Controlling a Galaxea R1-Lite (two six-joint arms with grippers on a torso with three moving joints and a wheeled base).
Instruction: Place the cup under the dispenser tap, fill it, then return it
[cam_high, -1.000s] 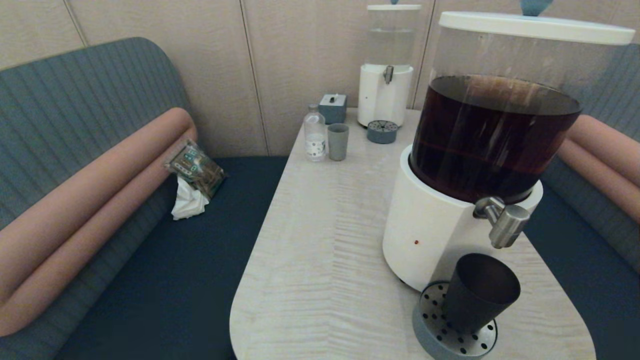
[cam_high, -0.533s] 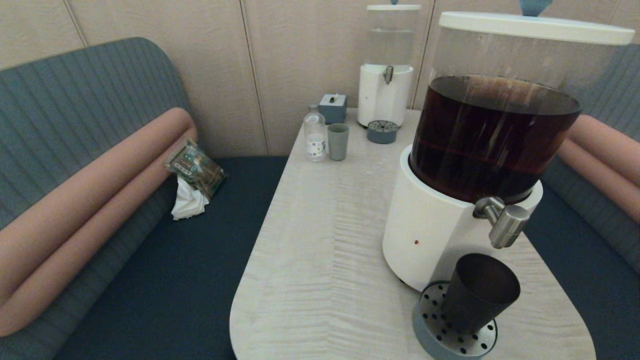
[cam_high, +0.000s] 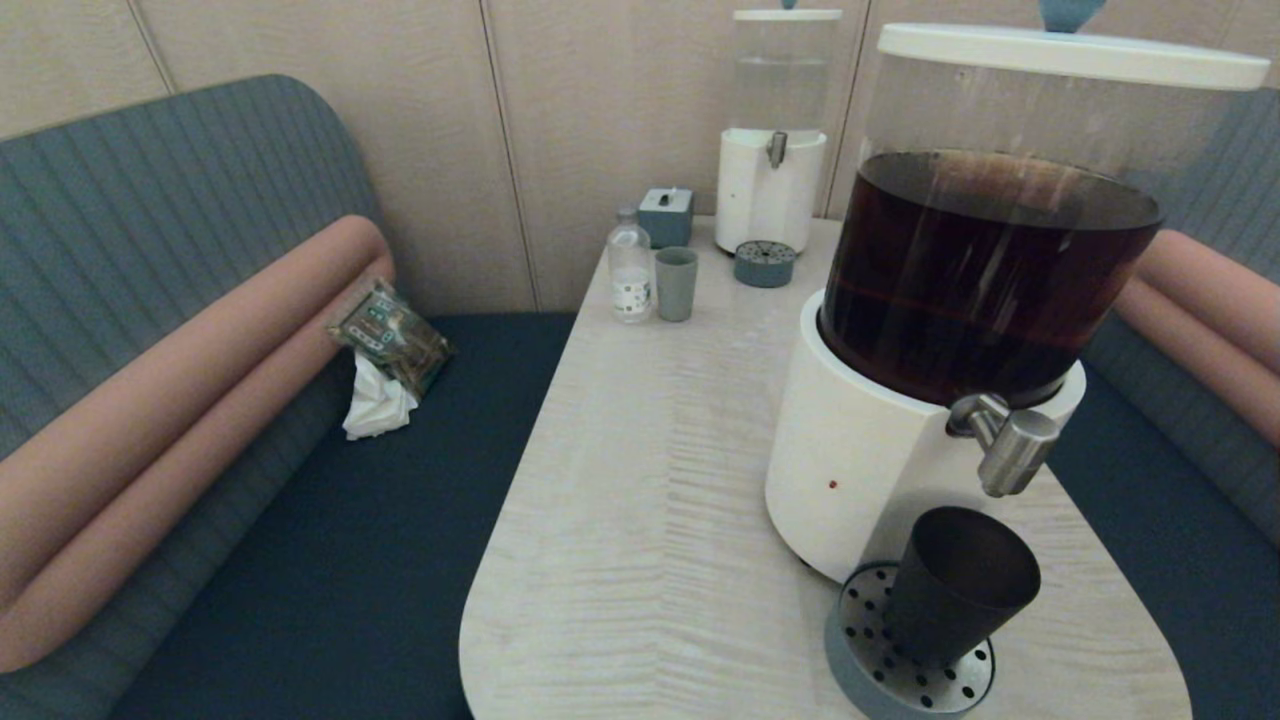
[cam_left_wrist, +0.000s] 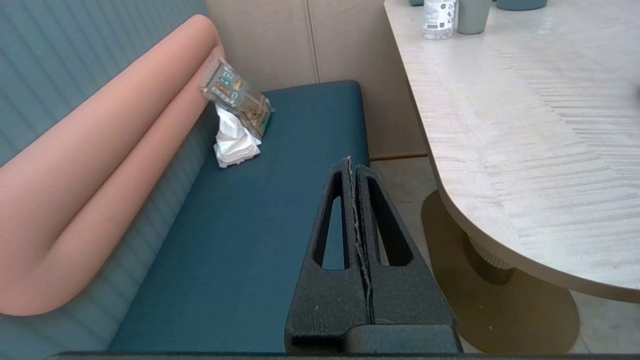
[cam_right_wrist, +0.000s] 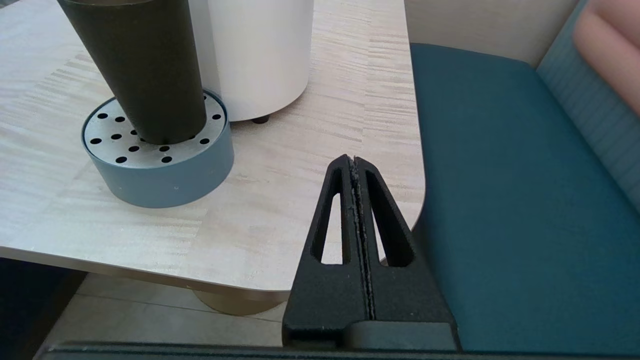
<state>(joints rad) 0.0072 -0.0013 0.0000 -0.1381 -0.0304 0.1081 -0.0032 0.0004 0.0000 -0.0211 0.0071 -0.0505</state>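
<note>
Upright, cup (cam_high: 958, 585) on drip tray (cam_high: 857, 668); both grippers' fingers together.

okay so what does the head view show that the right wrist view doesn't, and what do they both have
Only the head view shows the dispenser tap, the dark liquid in the tank, the smaller dispenser, the bottle, the grey cup and the wrapper on the bench.

Only the right wrist view shows the right gripper, fingers shut, off the table's edge near the blue seat.

Both show the cup standing on the drip tray, the big dispenser's white base and the table.
</note>
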